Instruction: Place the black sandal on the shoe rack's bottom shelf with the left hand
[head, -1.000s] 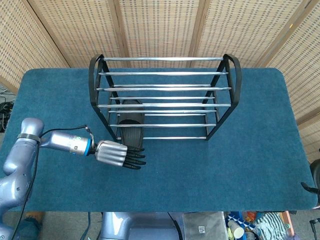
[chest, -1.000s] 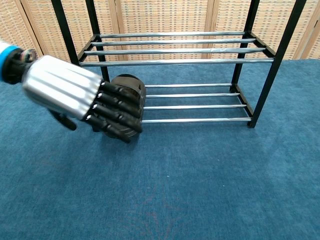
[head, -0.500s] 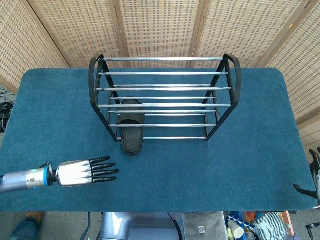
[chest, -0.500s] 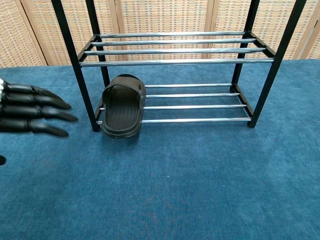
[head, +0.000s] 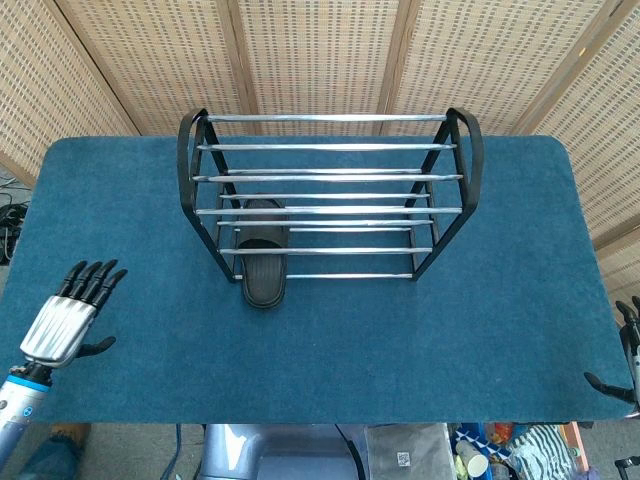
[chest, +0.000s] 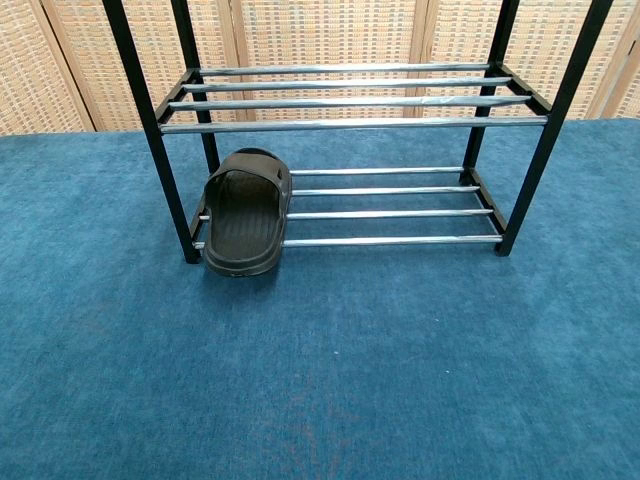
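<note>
The black sandal (head: 262, 258) (chest: 244, 213) lies on the bottom shelf of the shoe rack (head: 330, 180) (chest: 390, 190), at its left end, with the heel poking out past the front bar. My left hand (head: 68, 315) hovers over the table's near left corner, far from the sandal, fingers spread and holding nothing. At the right edge of the head view, only a small part of my right hand (head: 627, 352) shows, so its state is unclear. Neither hand appears in the chest view.
The rack stands mid-table on a blue cloth (head: 400, 330). Woven screens (head: 320, 50) close off the back. The rack's black side frames (chest: 150, 130) flank the bottom shelf.
My left hand has pulled away from the sandal, swung back to the table's near left corner and left the chest view. The sandal stays on the bottom shelf.
</note>
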